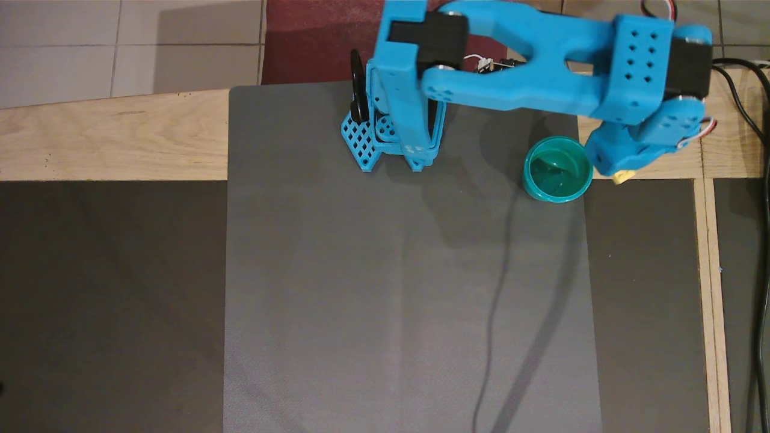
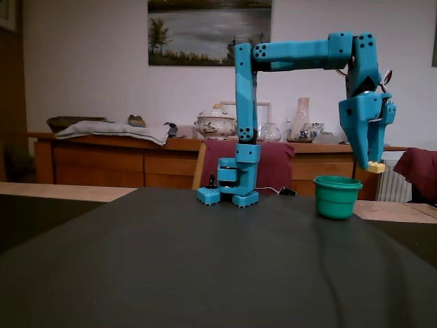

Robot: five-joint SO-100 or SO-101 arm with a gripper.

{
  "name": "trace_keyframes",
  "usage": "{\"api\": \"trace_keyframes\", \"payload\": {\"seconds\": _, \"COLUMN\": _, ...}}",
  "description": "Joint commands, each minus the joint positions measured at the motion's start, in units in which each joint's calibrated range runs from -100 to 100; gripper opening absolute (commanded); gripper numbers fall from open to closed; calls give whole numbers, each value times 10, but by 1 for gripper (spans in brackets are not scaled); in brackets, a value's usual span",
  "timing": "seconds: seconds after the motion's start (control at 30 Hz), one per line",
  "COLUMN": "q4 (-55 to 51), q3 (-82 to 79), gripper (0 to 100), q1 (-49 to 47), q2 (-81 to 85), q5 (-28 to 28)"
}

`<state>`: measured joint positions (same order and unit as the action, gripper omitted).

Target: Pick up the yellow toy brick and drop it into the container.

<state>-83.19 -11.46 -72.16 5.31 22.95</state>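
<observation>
Gripper [image 2: 373, 162] jaws pinch the yellow toy brick [image 2: 376, 167] at their tips, to the right of the container [image 2: 337, 197].

Yellow brick [image 2: 376, 167], teal cup [image 1: 557, 169]

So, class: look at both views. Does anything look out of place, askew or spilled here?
Nothing spilled. The end effector holds the yellow brick raised, right of the upright green cup rather than over its opening, seen in both views.

a home dining room: wooden sideboard [image 2: 102, 160], landscape painting [image 2: 208, 31], tiled floor [image 1: 120, 42].
</observation>
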Motion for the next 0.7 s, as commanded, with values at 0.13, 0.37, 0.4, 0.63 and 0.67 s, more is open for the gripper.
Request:
{"api": "trace_keyframes", "payload": {"seconds": 0.13, "q4": -52, "q3": 12, "gripper": 0, "q1": -1, "q2": 3, "q5": 8}}
{"api": "trace_keyframes", "payload": {"seconds": 0.37, "q4": -93, "q3": 12, "gripper": 0, "q1": 0, "q2": 3, "q5": 19}}
{"api": "trace_keyframes", "payload": {"seconds": 0.4, "q4": -97, "q3": 11, "gripper": 0, "q1": 1, "q2": 3, "q5": 20}}
{"api": "trace_keyframes", "payload": {"seconds": 0.63, "q4": -118, "q3": 2, "gripper": 0, "q1": 1, "q2": 3, "q5": 23}}
{"api": "trace_keyframes", "payload": {"seconds": 0.67, "q4": -120, "q3": -6, "gripper": 0, "q1": 1, "q2": 3, "q5": 28}}
